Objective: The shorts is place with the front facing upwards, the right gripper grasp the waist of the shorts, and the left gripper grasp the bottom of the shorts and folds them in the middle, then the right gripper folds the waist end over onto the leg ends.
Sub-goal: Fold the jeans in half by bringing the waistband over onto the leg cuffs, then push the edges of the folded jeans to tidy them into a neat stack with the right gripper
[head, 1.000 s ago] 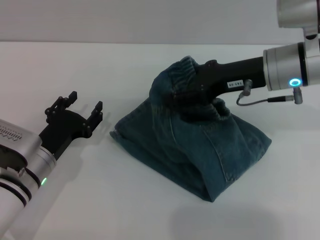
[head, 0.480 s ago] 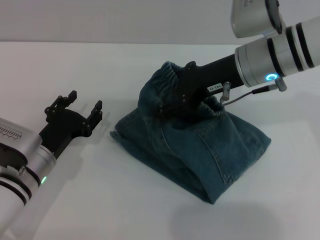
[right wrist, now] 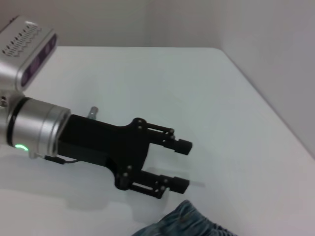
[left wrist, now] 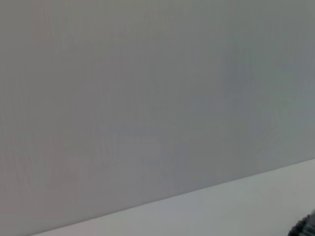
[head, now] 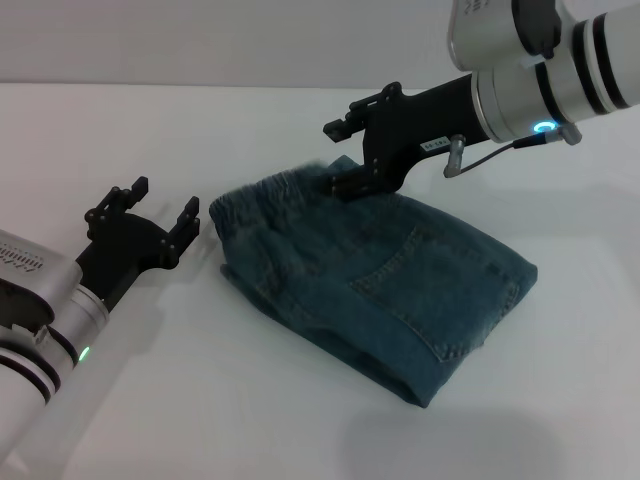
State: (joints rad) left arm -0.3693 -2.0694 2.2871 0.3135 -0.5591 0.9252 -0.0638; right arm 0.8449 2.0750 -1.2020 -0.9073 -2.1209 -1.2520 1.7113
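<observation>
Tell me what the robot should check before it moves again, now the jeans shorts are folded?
1. The right gripper has let go of the waist: ok, open just above it.
2. The waist lies over the leg ends: ok, though the hems are hidden.
3. The shorts lie flat: no, the waist is bunched up.
4. The left gripper is clear of the denim: ok, open beside it.
5. Edges line up neatly: cannot tell.

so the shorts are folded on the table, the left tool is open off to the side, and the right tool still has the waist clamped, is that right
Not quite. The right tool has let go: in the head view its fingers are spread and it hangs above the waist, apart from the denim. The rest holds: the shorts lie folded on the table, and the left tool sits open to their side.
</observation>
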